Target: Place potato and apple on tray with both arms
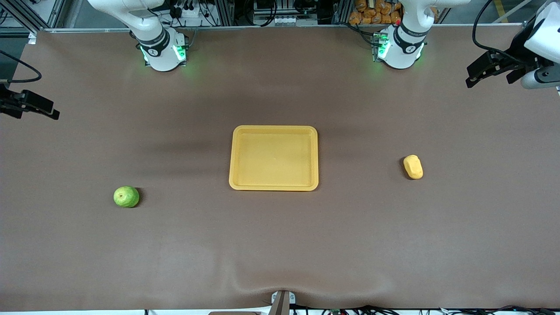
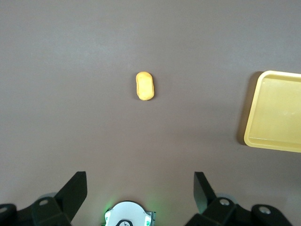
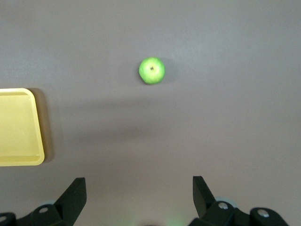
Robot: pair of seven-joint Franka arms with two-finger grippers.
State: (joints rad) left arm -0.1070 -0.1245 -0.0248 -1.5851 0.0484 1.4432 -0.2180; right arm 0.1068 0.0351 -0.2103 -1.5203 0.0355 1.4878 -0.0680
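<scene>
Tray (image 1: 273, 186) sat empty mid-table; nothing placed yet. Potato (image 1: 413, 166) lay on the cloth toward the left arm's end, apple (image 1: 126, 197) toward the right arm's end. Left gripper (image 2: 140, 186) and right gripper (image 3: 139, 188) both hung high, jaws wide, holding nothing.

Tray (image 1: 273, 129) mid-table, between apple (image 1: 126, 197) toward the right arm's end and potato (image 1: 413, 166) toward the left arm's

Even, diffuse overhead light; no glare. Under the left gripper (image 2: 140, 190) the potato (image 2: 145, 86) looks crisp with faint shadow; under the right gripper (image 3: 139, 189) the apple (image 3: 151, 70) looks slightly soft.
</scene>
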